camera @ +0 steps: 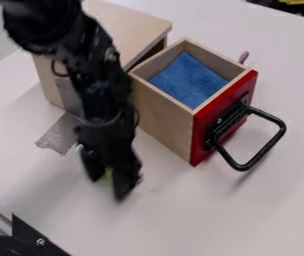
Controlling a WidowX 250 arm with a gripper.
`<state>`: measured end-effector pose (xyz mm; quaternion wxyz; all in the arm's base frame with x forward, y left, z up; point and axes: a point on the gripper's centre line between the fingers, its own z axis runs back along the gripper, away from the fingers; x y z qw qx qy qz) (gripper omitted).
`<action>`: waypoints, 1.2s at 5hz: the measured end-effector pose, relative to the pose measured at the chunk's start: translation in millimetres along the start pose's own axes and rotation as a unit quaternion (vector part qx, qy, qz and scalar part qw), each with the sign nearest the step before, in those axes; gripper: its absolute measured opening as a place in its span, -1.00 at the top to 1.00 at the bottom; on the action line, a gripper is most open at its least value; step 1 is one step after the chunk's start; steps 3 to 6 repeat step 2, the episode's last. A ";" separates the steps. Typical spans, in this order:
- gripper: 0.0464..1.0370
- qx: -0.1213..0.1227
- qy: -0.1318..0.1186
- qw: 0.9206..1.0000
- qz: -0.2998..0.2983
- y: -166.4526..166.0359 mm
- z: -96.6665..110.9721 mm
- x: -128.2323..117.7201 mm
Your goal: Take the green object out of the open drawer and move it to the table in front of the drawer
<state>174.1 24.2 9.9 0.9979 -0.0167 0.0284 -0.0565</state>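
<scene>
Green object (108, 177), shape blurred, pinched by black gripper (106, 186) near red-fronted wooden drawer (163, 119).

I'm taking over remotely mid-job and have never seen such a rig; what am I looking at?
This is one picture from a fixed camera looking down at a slant. The black machine is a robot arm, entering from the upper left. Its jaws hang over the white table, beside a wooden drawer. They stand apart with something green between them, apparently gripped; too little shows to name it. The drawer has a red front, a black handle and blue cloth inside. Behind the arm stands a wooden cabinet.
</scene>
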 end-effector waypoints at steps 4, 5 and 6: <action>-0.93 0.054 -0.069 0.996 -0.008 -10.8 68.6 -14.7; -0.93 0.054 -0.069 0.996 -0.008 -10.8 68.6 -14.7; -0.93 0.054 -0.069 0.996 -0.008 -10.8 68.6 -14.7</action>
